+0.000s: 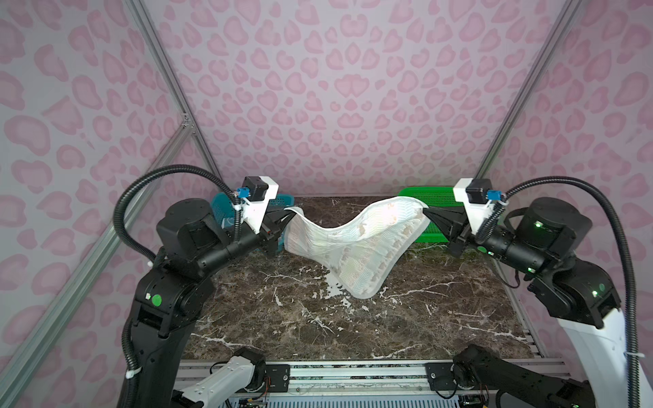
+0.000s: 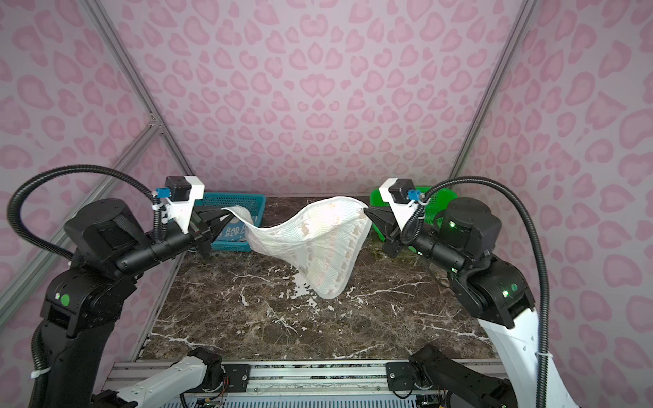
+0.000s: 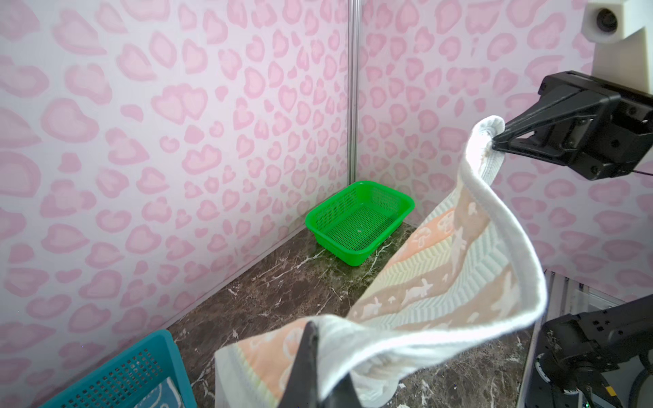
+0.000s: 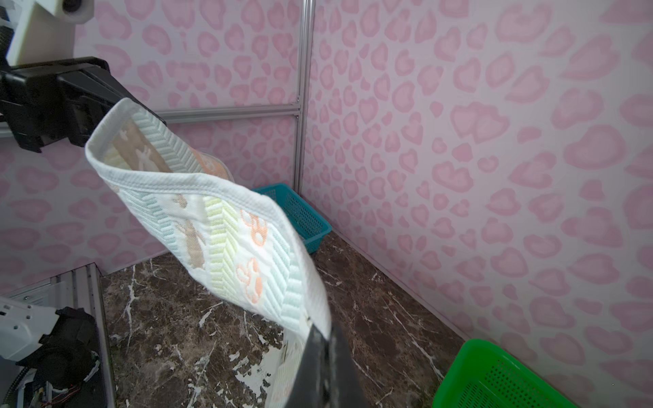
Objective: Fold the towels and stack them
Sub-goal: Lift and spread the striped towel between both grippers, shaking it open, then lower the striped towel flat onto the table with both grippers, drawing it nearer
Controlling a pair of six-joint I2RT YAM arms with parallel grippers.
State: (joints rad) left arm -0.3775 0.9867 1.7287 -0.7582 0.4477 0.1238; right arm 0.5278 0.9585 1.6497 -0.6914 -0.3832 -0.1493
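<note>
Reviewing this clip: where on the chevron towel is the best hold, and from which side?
The chevron towel hangs open from its two upper hemmed corners; take those, as the left gripper and right gripper do, pinching inward from opposite sides.

Left tool (image 1: 285,212): jaws pinched tight on one corner of the towel (image 1: 353,247), tips pointing toward the right tool
Right tool (image 1: 425,212): jaws pinched tight on another corner, tips pointing back at the left tool
Height: both tools raised above the surface (image 1: 318,318), roughly level with each other
Spacing: tools well apart, tip facing tip
Arms: elbows bent, each forearm angled inward to its tool
</note>
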